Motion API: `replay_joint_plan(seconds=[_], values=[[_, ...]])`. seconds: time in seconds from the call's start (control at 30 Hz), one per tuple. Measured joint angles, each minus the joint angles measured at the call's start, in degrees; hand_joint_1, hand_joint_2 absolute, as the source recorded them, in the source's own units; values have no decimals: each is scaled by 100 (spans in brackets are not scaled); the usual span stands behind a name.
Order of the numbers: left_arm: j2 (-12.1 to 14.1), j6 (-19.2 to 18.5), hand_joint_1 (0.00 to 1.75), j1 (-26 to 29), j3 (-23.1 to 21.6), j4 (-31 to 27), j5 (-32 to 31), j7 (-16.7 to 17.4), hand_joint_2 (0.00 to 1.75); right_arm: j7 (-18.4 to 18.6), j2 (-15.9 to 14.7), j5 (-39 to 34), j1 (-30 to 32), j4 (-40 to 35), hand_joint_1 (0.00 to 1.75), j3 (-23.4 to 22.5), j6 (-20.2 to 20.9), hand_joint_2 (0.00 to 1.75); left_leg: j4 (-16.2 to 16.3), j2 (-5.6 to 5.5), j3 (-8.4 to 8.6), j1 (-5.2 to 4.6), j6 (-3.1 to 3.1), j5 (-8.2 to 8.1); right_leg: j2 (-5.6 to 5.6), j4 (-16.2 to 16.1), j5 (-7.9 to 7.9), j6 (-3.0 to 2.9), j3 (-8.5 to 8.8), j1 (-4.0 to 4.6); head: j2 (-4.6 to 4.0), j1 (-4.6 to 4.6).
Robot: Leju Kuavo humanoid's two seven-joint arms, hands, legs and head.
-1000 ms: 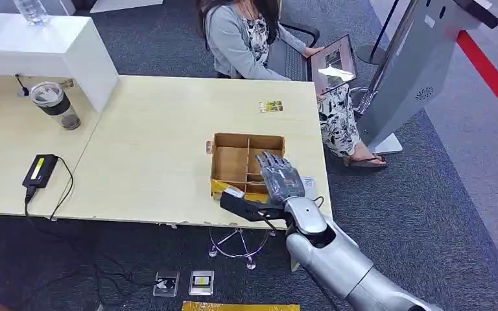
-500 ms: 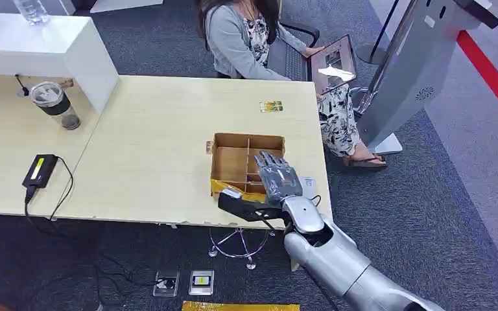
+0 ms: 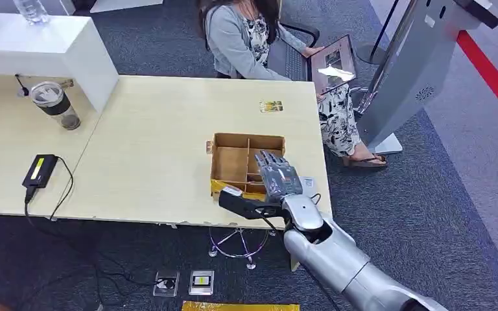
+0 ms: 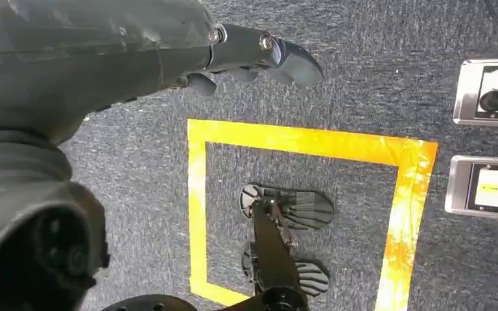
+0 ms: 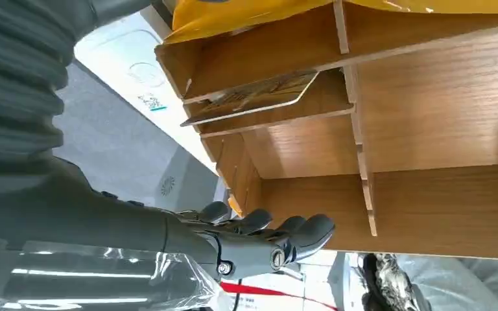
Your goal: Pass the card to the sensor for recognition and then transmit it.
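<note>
My right hand (image 3: pixel 277 178) hangs flat over the near right compartments of the wooden divider box (image 3: pixel 233 159), fingers stretched out and apart, thumb stuck out to the side, holding nothing. From the wrist I can see a card (image 5: pixel 254 97) lying tilted inside one of the box's narrow compartments, one edge propped on the divider; my fingers (image 5: pixel 298 232) are apart from it, not touching. Another small card (image 3: pixel 271 105) lies flat on the table well beyond the box, near the far edge. The box sits near the right front corner of a pale wood table (image 3: pixel 149 142), with yellow tape along its front wall. To the left the table carries a lidded tumbler (image 3: pixel 54 103) and a black power adapter (image 3: pixel 41 170) with its cable trailing over the front edge; a white block (image 3: pixel 39 48) stands at the far left. A person (image 3: pixel 246 35) sits past the table with a laptop (image 3: pixel 327 61) on their lap, beside a grey kiosk stand (image 3: pixel 408 71). The floor is dark grey carpet. My left hand (image 4: pixel 168 52) hangs down over the carpet above a yellow tape square (image 4: pixel 298 214) and two floor sockets (image 4: pixel 486 142), its fingers loosely extended with nothing in them.
</note>
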Motion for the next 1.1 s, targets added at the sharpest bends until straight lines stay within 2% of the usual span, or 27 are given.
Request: replay_joint_plan(seconds=[0.03,0.13,0.17,0.2,0.23,0.3,0.33,0.37,0.7,0.73,1.1], values=[[0,0,0,0,0,0,0,0,0,0,4,-20,-4,0,175,4,24,175,0,0,0,0,0,0,-1,0,0,0,0,0,0,2],[0,-4,0,0,0,0,0,0,0,15,9,-81,-20,31,175,4,76,175,0,0,0,0,0,0,-1,0,0,0,0,0,0,0],[0,-4,0,0,0,0,0,0,0,15,9,-101,-22,46,150,4,76,175,0,0,0,0,0,0,0,0,0,0,0,0,0,2],[2,-4,0,0,0,0,0,0,0,15,9,-116,-25,61,66,7,74,175,0,0,0,0,0,0,0,0,0,0,0,0,0,0],[2,-4,0,0,0,0,0,0,0,15,9,-123,-28,77,42,7,63,175,0,0,0,0,0,0,0,0,0,0,1,0,0,2],[2,-4,0,0,0,0,0,0,0,17,9,-127,-31,99,73,7,17,175,0,0,0,0,0,0,0,0,0,0,1,0,0,2],[2,-4,0,0,0,0,-2,0,0,18,9,-131,-34,101,31,9,0,175,0,0,0,0,0,0,0,0,0,0,0,0,0,2],[4,-4,0,0,0,0,-5,0,0,17,9,-134,-38,105,0,11,-18,175,0,0,0,0,0,0,0,0,0,0,0,0,0,2],[11,-7,0,0,0,0,-15,0,0,22,11,-123,-48,223,0,55,-186,175,0,0,0,0,0,0,0,0,0,0,0,0,0,2],[11,-9,0,0,0,0,-15,0,0,22,11,-123,-47,236,175,57,-201,175,0,0,0,0,0,0,0,0,0,0,0,0,0,2],[13,-22,0,1,0,0,-33,0,0,-46,13,-151,-51,415,175,59,-271,175,0,0,0,0,0,0,0,0,0,0,0,0,0,2]])
